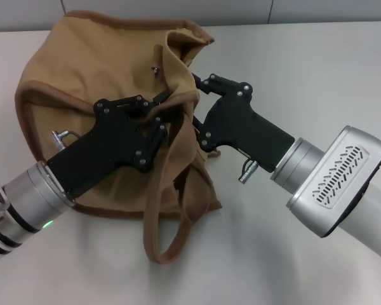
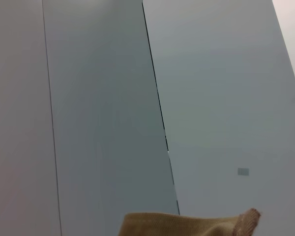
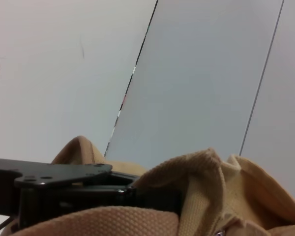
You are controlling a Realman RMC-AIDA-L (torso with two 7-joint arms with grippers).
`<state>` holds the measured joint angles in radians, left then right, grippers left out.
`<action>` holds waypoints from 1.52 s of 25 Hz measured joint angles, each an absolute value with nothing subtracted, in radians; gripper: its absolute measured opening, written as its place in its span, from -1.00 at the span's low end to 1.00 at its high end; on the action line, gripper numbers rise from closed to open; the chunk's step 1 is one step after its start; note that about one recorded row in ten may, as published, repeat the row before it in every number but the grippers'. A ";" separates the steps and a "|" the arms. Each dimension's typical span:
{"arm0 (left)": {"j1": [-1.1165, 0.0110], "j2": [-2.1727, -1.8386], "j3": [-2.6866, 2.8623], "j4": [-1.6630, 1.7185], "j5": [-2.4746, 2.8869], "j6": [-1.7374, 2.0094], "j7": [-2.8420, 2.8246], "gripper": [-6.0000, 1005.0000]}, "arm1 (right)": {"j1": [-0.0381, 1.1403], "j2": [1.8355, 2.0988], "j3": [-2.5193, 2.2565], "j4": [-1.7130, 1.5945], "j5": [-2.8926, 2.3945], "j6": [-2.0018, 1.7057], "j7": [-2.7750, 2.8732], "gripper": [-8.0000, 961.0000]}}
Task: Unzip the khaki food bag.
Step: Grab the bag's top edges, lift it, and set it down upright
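Note:
The khaki food bag (image 1: 82,70) lies slumped on the pale table (image 1: 317,57), its brown-trimmed top edge crumpled toward the middle. A small silver metal piece (image 1: 156,70) shows near that edge. One strap handle (image 1: 153,216) hangs in a loop toward the front. My left gripper (image 1: 170,107) reaches over the bag from the front left and is shut on bunched fabric at the bag's top. My right gripper (image 1: 195,105) comes from the right and meets the same crumpled edge, its tips buried in the folds. The bag's fabric also shows in the left wrist view (image 2: 187,225) and the right wrist view (image 3: 211,182).
Grey wall panels (image 2: 103,98) stand behind the table. The right wrist view shows a black gripper link plate (image 3: 64,179) lying against the fabric. The table surface runs to the right and front of the bag.

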<state>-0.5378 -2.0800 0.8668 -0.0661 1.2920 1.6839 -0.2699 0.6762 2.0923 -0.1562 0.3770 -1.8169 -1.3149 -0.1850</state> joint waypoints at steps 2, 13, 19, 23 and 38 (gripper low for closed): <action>-0.538 -2.080 0.867 -0.066 1.292 1.684 -0.270 -0.80 | 0.676 2.092 -0.156 0.376 -1.817 -1.314 -0.185 0.11; -0.538 -2.080 0.864 -0.073 1.292 1.698 -0.272 -0.80 | 0.672 2.092 -0.167 0.375 -1.823 -1.295 -0.185 -0.97; -0.526 -2.080 0.752 -0.122 1.289 1.732 -0.274 -0.80 | 0.642 2.092 -0.158 0.364 -1.853 -1.276 -0.185 -0.97; -0.491 -2.080 0.570 -0.187 1.289 1.757 -0.278 -0.80 | 0.615 2.092 -0.157 0.347 -1.853 -1.275 -0.180 -0.98; -0.404 -2.079 0.345 -0.193 1.289 1.740 -0.394 -0.80 | 0.577 2.092 -0.169 0.334 -1.866 -1.273 -0.173 -0.92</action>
<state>-0.4040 -2.0787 0.3455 -0.1930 1.2890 1.7396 -0.3938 0.5773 2.0922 -0.1686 0.3341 -1.8657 -1.2730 -0.1731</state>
